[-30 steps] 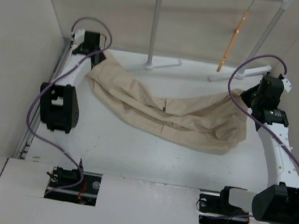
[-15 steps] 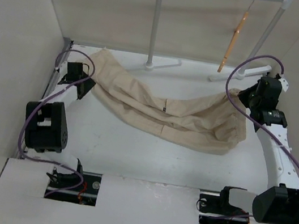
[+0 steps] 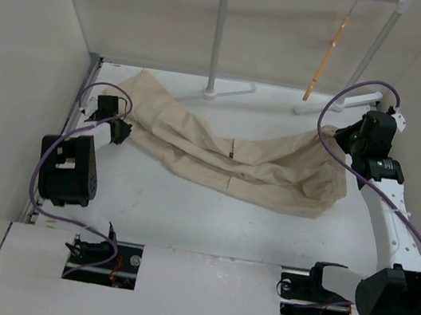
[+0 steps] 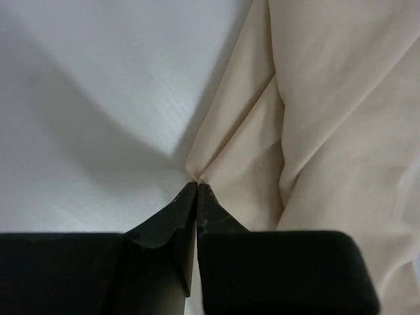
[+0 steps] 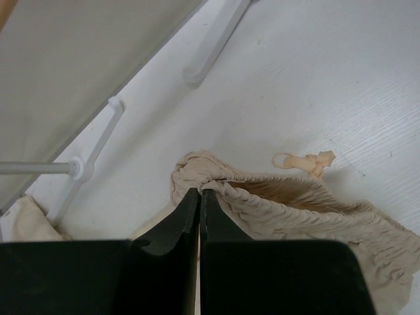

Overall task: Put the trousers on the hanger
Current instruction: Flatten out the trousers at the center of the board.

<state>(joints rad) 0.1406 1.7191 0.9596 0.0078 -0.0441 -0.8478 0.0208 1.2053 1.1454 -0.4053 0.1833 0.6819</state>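
L arm: left gripper point(image 3: 122, 131) low over table point(image 3: 208, 222), at left side of trousers point(image 3: 227, 156). Wrist view: jaws closed, tips point(image 4: 197, 186) meet right on cloth edge; two folds of trousers point(image 4: 328, 131) run into the tips, so reads as a pinch on the edge.

R arm: right gripper point(image 3: 342, 135) at far-right end of trousers. Wrist view: jaws closed point(image 5: 199, 191) on the gathered waistband, cloth point(image 5: 275, 203) bunched up at the tips. Knotted drawstring point(image 5: 305, 161) lies on table just beside the waist.

Trousers: stretched in loose folds across table centre, legs running toward far-left corner, waist to the right.

Hanger point(image 3: 326, 60): hangs by its hook from top bar of white rack point(image 3: 218, 38), far right, apart from trousers.
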